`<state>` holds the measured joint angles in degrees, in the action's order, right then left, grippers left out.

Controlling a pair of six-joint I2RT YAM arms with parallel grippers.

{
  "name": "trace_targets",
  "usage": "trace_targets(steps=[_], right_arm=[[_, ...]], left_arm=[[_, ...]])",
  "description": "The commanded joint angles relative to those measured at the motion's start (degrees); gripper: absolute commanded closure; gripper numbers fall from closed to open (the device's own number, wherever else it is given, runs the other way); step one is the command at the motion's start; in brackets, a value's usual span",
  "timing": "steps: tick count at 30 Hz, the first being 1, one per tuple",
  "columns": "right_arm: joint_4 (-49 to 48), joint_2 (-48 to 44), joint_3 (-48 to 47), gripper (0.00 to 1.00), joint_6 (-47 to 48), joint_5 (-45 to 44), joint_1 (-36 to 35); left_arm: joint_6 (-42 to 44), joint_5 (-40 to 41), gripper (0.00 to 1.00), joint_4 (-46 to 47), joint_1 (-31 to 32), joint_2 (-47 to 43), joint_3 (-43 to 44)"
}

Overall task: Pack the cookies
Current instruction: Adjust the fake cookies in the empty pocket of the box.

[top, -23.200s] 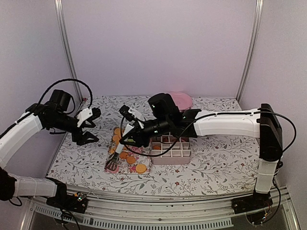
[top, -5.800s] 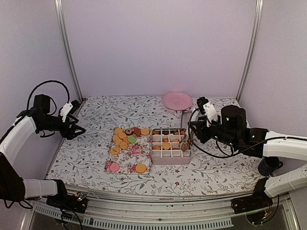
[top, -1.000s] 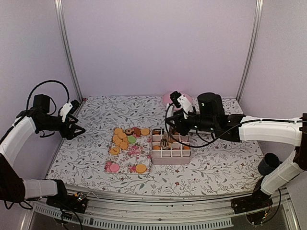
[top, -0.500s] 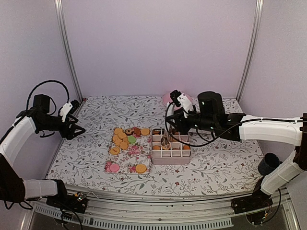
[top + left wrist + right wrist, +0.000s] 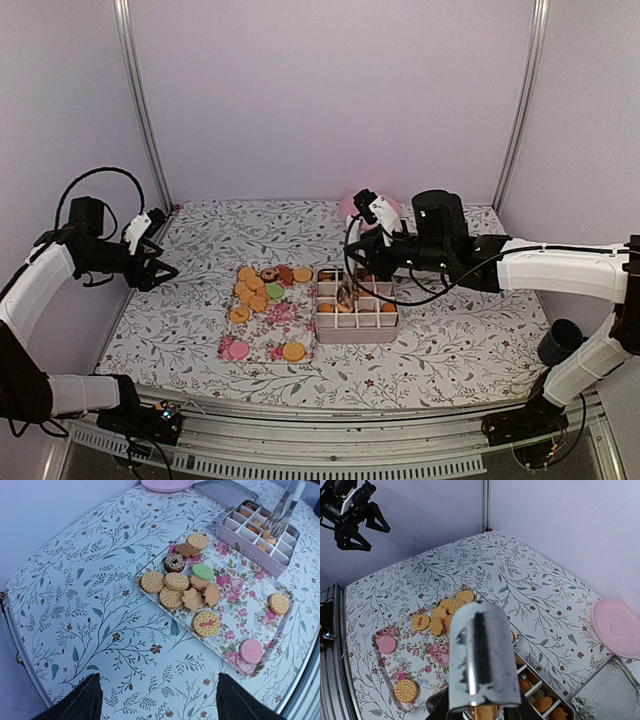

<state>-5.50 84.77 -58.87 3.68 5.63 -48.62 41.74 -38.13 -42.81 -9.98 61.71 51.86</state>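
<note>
Several cookies (image 5: 258,290) (image 5: 182,587) (image 5: 451,605), mostly golden with a green, a dark and a pink one, lie on a floral tray (image 5: 272,338). More sit in the cells of a divided pink box (image 5: 357,322) (image 5: 280,555). My right gripper (image 5: 366,250) (image 5: 480,715) is shut on metal tongs (image 5: 346,278) (image 5: 480,655), whose tips hang over the box's middle cells. A golden piece shows just below the tongs' handle in the right wrist view. My left gripper (image 5: 165,268) (image 5: 157,676) hangs open and empty over the cloth, left of the tray.
A pink plate (image 5: 388,209) (image 5: 617,625) sits at the back behind the right arm. The box's grey lid (image 5: 225,491) (image 5: 607,695) lies beside the box. A dark cup (image 5: 560,340) stands at the far right. Metal posts frame the walls.
The right arm has moved from over the tray to above the box, and the tongs' tips look slightly closer together. The left arm has moved left.
</note>
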Motion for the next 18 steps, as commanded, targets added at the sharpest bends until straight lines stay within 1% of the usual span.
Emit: trace_targets(steps=[1,4,5,7,18], right_arm=[[0.1,0.1,-1.1,0.76,-0.9,2.9,0.2],[0.4,-1.2,-0.5,0.8,-0.9,2.4,0.3],[0.4,-1.8,-0.2,0.84,-0.9,2.1,0.2],[0.6,-2.9,0.1,0.88,-0.7,1.4,0.3],[2.3,-6.4,1.9,0.98,0.5,-3.4,-2.3]], left_arm=[[0.1,-0.3,0.21,-0.5,-0.6,-0.5,1.1],[0.0,-0.5,0.21,-0.5,-0.6,-0.5,1.1],[0.0,-0.5,0.21,-0.5,-0.5,-0.5,1.1],[0.0,-0.5,0.21,-0.5,-0.5,-0.5,1.1],[-0.2,-0.9,0.21,-0.4,-0.6,-0.5,1.2]])
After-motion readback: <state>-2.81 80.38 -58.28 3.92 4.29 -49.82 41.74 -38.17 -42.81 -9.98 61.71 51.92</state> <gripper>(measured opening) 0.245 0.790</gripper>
